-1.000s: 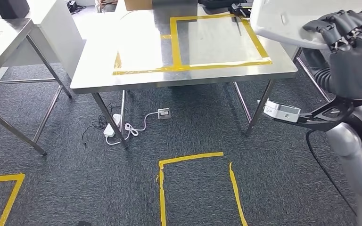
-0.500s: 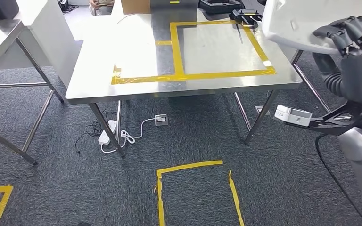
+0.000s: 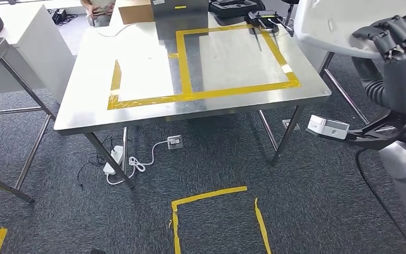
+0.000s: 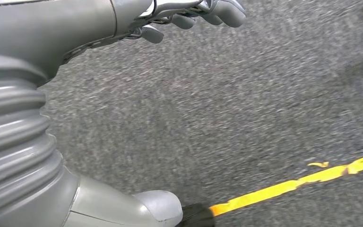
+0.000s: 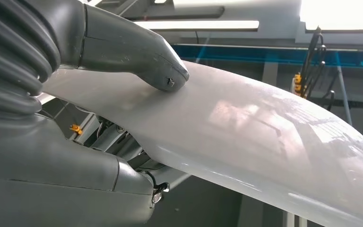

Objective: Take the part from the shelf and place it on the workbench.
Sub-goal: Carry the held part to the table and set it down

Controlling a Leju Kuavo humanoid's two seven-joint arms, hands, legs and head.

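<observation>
The left hand [image 4: 189,14] hangs over the grey carpet [image 4: 227,123], holding nothing, its fingers [image 4: 227,12] loosely bent and apart. Just beyond it on the floor runs a strip of yellow tape [image 4: 293,182] that turns a corner.

In the head view, well to the left of the right hand, a white cabinet [image 3: 42,47] stands beside the steel table [image 3: 142,108]. On the carpet under the table's near left corner lie a white power strip [image 3: 113,159] and a coil of white cable [image 3: 137,161], with a floor socket [image 3: 174,141] just beside them. The tabletop carries two rectangles outlined in yellow tape [image 3: 190,95]; the larger one lies nearer the right hand. At the table's far edge sit a brown box [image 3: 132,13] and a black tray [image 3: 232,6], and a person [image 3: 98,8] is partly seen behind them. On the floor in front of the table, below and to the left of the right hand, another open rectangle of yellow tape [image 3: 211,194] is laid out.

At the right, the right hand [image 3: 402,47] is raised and holds the white panel [image 3: 338,26], a broad, smooth, curved sheet. The dark fingers [image 3: 391,34] curl over its near edge, and in the right wrist view the thumb [image 5: 142,52] presses on its glossy surface [image 5: 264,137]. The panel is in the air, past the table's right edge, not touching the tabletop. Below the hand, a small white box [image 3: 328,127] sits on a dark bracket on the arm.
</observation>
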